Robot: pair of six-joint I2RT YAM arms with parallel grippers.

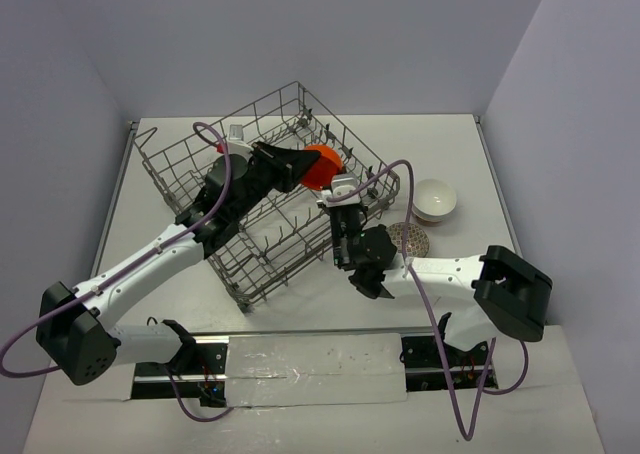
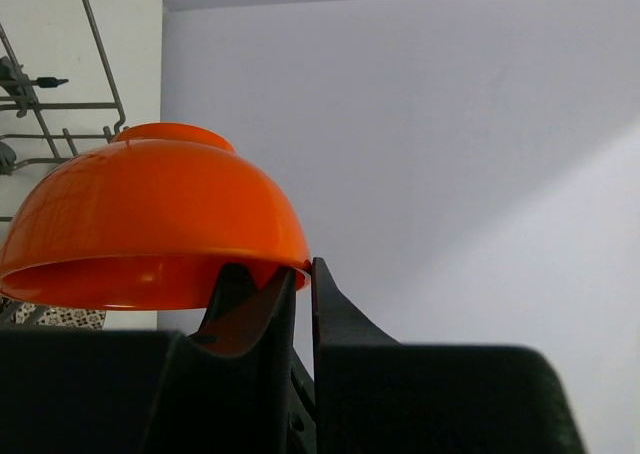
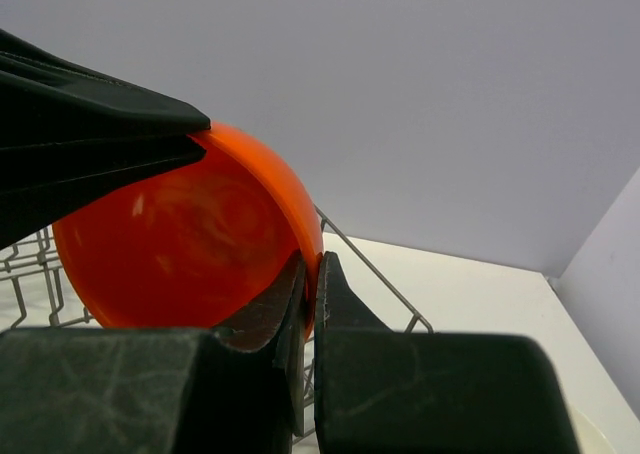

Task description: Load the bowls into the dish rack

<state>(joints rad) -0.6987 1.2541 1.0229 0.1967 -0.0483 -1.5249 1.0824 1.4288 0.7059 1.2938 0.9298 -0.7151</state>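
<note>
The white bench (image 1: pixel 450 154) is largely taken up by the grey wire dish rack (image 1: pixel 265 254), set askew. The left arm (image 1: pixel 150 259) is stretched across the rack, and the right arm (image 1: pixel 440 274) is reached in past its right side. The orange bowl (image 1: pixel 322 164) is held tilted above the rack's far right corner. Its rim is pinched by the left fingers (image 2: pixel 335 319), closed tight on one edge, and by the right fingers (image 3: pixel 345 304), clamped on another. The white bowl (image 1: pixel 436 199) and the patterned bowl (image 1: pixel 408 238) are seen on the bench right of the rack, the patterned one just beside the right arm.
</note>
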